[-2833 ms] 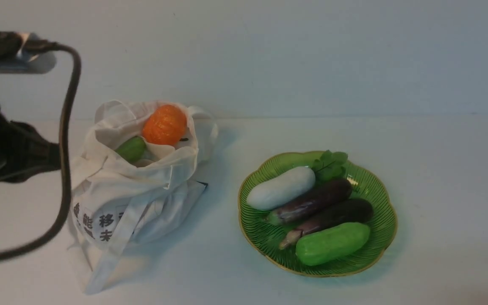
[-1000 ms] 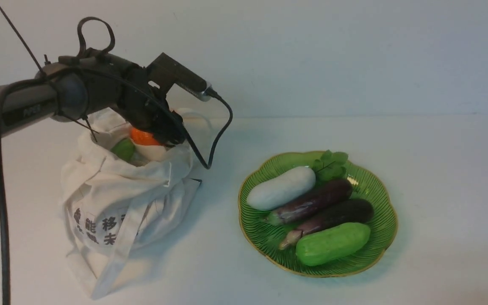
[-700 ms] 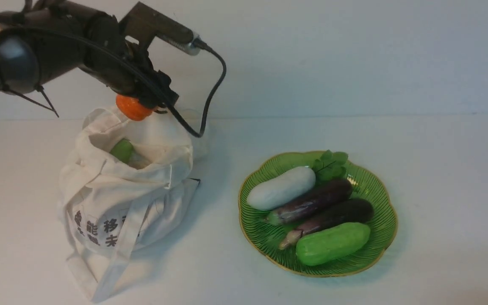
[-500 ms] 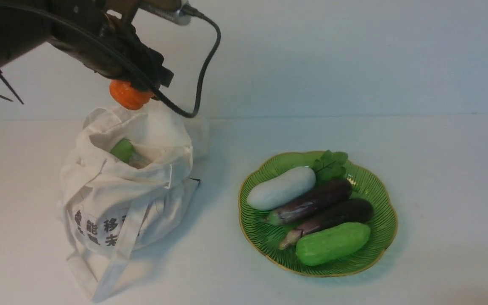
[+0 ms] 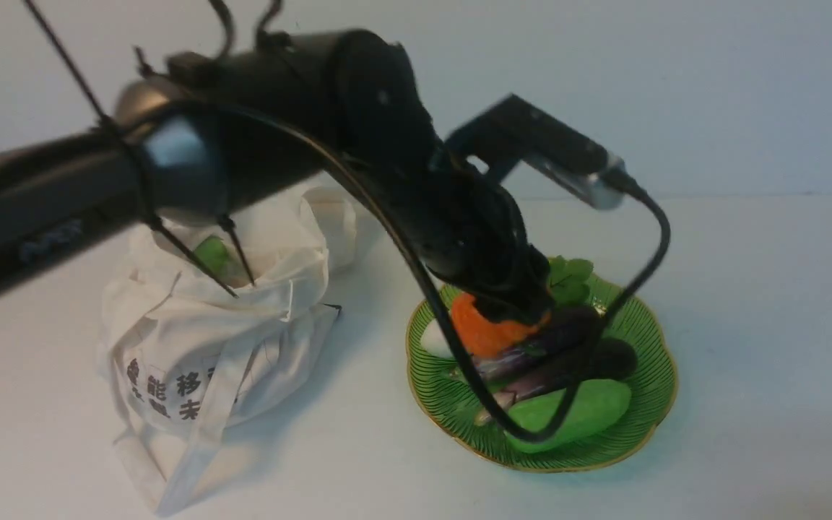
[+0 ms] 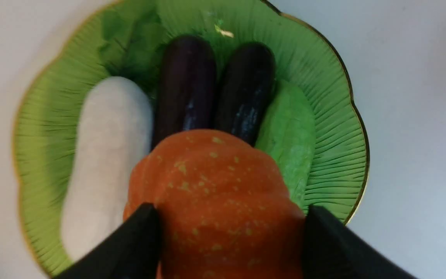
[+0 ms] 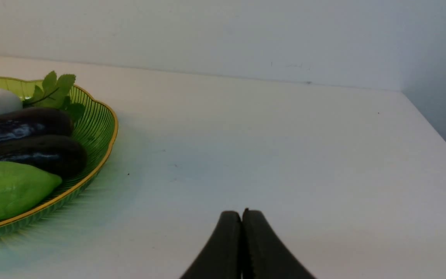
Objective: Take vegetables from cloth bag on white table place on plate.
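L gripper (image 6: 230, 212) holds pumpkin (image 6: 215, 182) over plate (image 6: 337, 128).

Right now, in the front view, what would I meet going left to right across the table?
The bag → pumpkin → leaf sprig.

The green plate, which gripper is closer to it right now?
Left. The left gripper hangs directly over the plate, shut on the pumpkin. The right gripper is shut and empty, apart from the plate above the white table.
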Controlling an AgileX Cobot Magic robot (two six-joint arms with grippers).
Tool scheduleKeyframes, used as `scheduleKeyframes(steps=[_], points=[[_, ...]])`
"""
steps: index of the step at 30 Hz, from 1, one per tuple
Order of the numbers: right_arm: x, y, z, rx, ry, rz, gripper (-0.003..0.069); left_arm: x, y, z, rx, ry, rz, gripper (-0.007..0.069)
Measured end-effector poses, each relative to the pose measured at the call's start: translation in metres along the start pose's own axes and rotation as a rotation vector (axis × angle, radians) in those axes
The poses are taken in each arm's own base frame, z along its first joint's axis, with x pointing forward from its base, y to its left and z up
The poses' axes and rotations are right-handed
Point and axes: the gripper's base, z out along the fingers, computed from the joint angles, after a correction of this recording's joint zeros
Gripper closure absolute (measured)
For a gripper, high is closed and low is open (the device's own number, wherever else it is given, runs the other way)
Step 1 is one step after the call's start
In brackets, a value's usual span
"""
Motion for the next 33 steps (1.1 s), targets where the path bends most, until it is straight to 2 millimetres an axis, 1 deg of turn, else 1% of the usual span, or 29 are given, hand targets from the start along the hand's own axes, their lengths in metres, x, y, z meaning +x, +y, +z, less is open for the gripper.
scheduleKeyframes(steps=[1, 3, 5, 7, 8, 9, 10, 11, 13, 14, 16, 18, 20, 21, 22, 23, 24, 25, 26, 27, 28, 29, 30, 31, 32, 33], points=[[0.0, 0.0, 0.0, 0.0, 0.0, 0.0, 0.0673, 0.001, -0.002, 0.013, 0.003, 0.007, 0.004, 0.0206], [0.0, 0.0, 0.0, 0.0, 0.0, 0.0, 0.0673, 0.002, -0.003, 0.029, 0.003, 0.013, 0.006, 0.0206], [0.0, 0.0, 0.0, 0.0, 0.0, 0.0, 0.0673, 0.002, -0.001, 0.04, -0.008, -0.002, 0.005, 0.0206], [0.0, 0.0, 0.0, 0.0, 0.0, 0.0, 0.0673, 0.002, 0.001, 0.046, -0.018, -0.014, 0.001, 0.02], [0.0, 0.0, 0.0, 0.0, 0.0, 0.0, 0.0673, 0.001, 0.002, 0.048, -0.026, -0.027, -0.005, 0.0174], [0.0, 0.0, 0.0, 0.0, 0.0, 0.0, 0.0673, 0.001, 0.002, 0.049, -0.027, -0.029, -0.007, 0.0151], [0.0, 0.0, 0.0, 0.0, 0.0, 0.0, 0.0673, 0.001, 0.002, 0.049, -0.028, -0.032, -0.009, 0.0106], [0.0, 0.0, 0.0, 0.0, 0.0, 0.0, 0.0673, 0.001, 0.002, 0.049, -0.028, -0.032, -0.01, 0.009], [0.0, 0.0, 0.0, 0.0, 0.0, 0.0, 0.0673, 0.0, 0.003, 0.048, -0.033, -0.037, -0.008, -0.0002], [0.0, 0.0, 0.0, 0.0, 0.0, 0.0, 0.0673, 0.0, 0.003, 0.047, -0.036, -0.038, -0.005, -0.0032], [0.0, 0.0, 0.0, 0.0, 0.0, 0.0, 0.0673, -0.001, 0.003, 0.044, -0.042, -0.042, -0.006, -0.0051], [0.0, 0.0, 0.0, 0.0, 0.0, 0.0, 0.0673, -0.004, 0.002, 0.035, -0.057, -0.056, -0.016, -0.0058], [0.0, 0.0, 0.0, 0.0, 0.0, 0.0, 0.0673, -0.01, 0.002, 0.019, -0.082, -0.071, -0.028, -0.0056], [0.0, 0.0, 0.0, 0.0, 0.0, 0.0, 0.0673, -0.014, 0.002, 0.007, -0.097, -0.08, -0.042, -0.0045], [0.0, 0.0, 0.0, 0.0, 0.0, 0.0, 0.0673, -0.021, 0.002, -0.019, -0.133, -0.097, -0.066, 0.0005], [0.0, 0.0, 0.0, 0.0, 0.0, 0.0, 0.0673, -0.023, 0.002, -0.022, -0.135, -0.108, -0.074, 0.0014], [0.0, 0.0, 0.0, 0.0, 0.0, 0.0, 0.0673, -0.025, 0.003, -0.038, -0.166, -0.111, -0.08, 0.0056], [0.0, 0.0, 0.0, 0.0, 0.0, 0.0, 0.0673, -0.029, 0.005, -0.079, -0.245, -0.148, -0.102, 0.0202], [0.0, 0.0, 0.0, 0.0, 0.0, 0.0, 0.0673, -0.03, 0.005, -0.103, -0.297, -0.172, -0.112, 0.0295], [0.0, 0.0, 0.0, 0.0, 0.0, 0.0, 0.0673, -0.03, 0.005, -0.113, -0.31, -0.189, -0.113, 0.0295], [0.0, 0.0, 0.0, 0.0, 0.0, 0.0, 0.0673, -0.026, 0.005, -0.149, -0.392, -0.231, -0.129, 0.0451], [0.0, 0.0, 0.0, 0.0, 0.0, 0.0, 0.0673, -0.025, 0.005, -0.154, -0.401, -0.239, -0.135, 0.0484], [0.0, 0.0, 0.0, 0.0, 0.0, 0.0, 0.0673, -0.018, 0.002, -0.194, -0.469, -0.304, -0.167, 0.0569], [0.0, 0.0, 0.0, 0.0, 0.0, 0.0, 0.0673, -0.013, -0.001, -0.214, -0.495, -0.339, -0.187, 0.0592], [0.0, 0.0, 0.0, 0.0, 0.0, 0.0, 0.0673, -0.01, -0.002, -0.224, -0.507, -0.357, -0.198, 0.06], [0.0, 0.0, 0.0, 0.0, 0.0, 0.0, 0.0673, -0.004, -0.007, -0.244, -0.523, -0.395, -0.217, 0.0612]])
